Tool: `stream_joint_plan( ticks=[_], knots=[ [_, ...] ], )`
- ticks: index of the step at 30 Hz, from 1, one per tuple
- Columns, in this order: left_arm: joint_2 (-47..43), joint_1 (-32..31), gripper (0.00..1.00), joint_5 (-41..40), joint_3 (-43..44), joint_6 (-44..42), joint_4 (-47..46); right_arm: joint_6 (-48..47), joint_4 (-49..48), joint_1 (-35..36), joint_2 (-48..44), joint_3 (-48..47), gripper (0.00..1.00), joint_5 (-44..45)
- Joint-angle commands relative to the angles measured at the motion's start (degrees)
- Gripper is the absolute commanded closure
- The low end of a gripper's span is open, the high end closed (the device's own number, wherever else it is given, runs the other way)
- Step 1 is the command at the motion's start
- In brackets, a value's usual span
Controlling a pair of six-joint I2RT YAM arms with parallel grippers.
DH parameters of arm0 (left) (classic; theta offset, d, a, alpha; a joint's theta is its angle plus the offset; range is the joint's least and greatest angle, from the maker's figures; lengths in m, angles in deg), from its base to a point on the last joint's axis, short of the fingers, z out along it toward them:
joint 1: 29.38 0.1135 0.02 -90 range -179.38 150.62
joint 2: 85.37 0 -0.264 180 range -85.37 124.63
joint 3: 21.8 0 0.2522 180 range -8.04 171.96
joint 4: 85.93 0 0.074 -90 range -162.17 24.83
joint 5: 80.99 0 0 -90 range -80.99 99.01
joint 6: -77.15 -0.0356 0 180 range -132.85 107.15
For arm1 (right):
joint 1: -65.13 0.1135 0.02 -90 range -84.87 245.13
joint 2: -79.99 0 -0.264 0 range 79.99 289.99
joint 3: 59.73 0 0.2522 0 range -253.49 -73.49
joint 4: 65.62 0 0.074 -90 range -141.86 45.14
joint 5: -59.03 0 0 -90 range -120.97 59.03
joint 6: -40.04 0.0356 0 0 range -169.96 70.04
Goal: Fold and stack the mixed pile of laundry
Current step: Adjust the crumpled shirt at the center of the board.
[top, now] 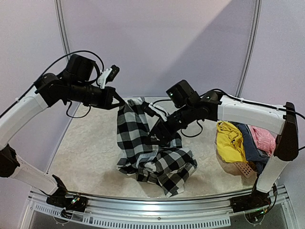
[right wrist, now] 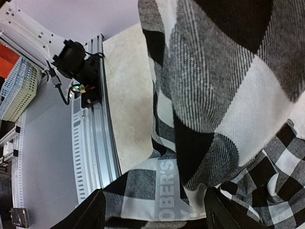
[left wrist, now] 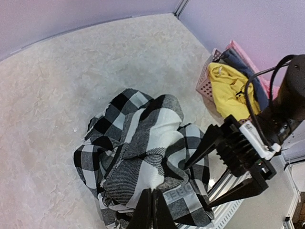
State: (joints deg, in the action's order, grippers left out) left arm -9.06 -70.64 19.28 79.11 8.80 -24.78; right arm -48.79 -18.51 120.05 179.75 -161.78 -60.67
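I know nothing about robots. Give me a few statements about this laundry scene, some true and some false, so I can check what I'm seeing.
1. The left end effector is shut on the checked shirt, holding part of it up. True.
2. The right end effector is clamped shut. False: its fingers stand open at the shirt.
3. The yellow garment lies spread on the table. False: it sits in the basket at the right.
4. The shirt's lower part is bunched on the table. True.

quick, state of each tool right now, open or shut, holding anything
left tool: closed, pinching the checked shirt and holding it up.
right tool: open wide, shirt cloth lying between its fingers, not clamped.
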Motion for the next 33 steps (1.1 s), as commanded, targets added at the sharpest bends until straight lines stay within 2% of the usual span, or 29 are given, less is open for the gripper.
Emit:
stream_joint_plan(
  ticks=[1,9,17,20,25,33],
  knots=[
    [-0.82,-0.23,1.00,-1.28,-7.67,-0.04,-6.26,-1.75,-0.26,0.61,-4.06,5.39,0.28,4.32],
    [1.63,-0.30,1.00,-1.21,-12.95,2.40,-11.87,1.18,-3.06,2.34,-8.69,10.56,0.27,5.75],
    [0.96,-0.45,1.00,-1.97,-16.53,0.64,-10.95,-5.46,-2.37,9.65,-7.06,9.34,0.24,15.30],
    [1.42,-0.41,1.00,-1.74,-16.41,0.59,-10.77,-10.73,0.84,13.34,-4.32,6.18,0.24,19.67],
    [1.01,-0.41,1.00,-1.87,-16.11,1.23,-10.07,-13.46,1.13,15.90,-0.20,4.00,0.25,20.69],
    [-1.02,-0.41,1.00,-2.44,-15.64,1.43,-8.45,-16.05,3.83,18.80,6.69,0.86,0.34,23.52]
  ],
)
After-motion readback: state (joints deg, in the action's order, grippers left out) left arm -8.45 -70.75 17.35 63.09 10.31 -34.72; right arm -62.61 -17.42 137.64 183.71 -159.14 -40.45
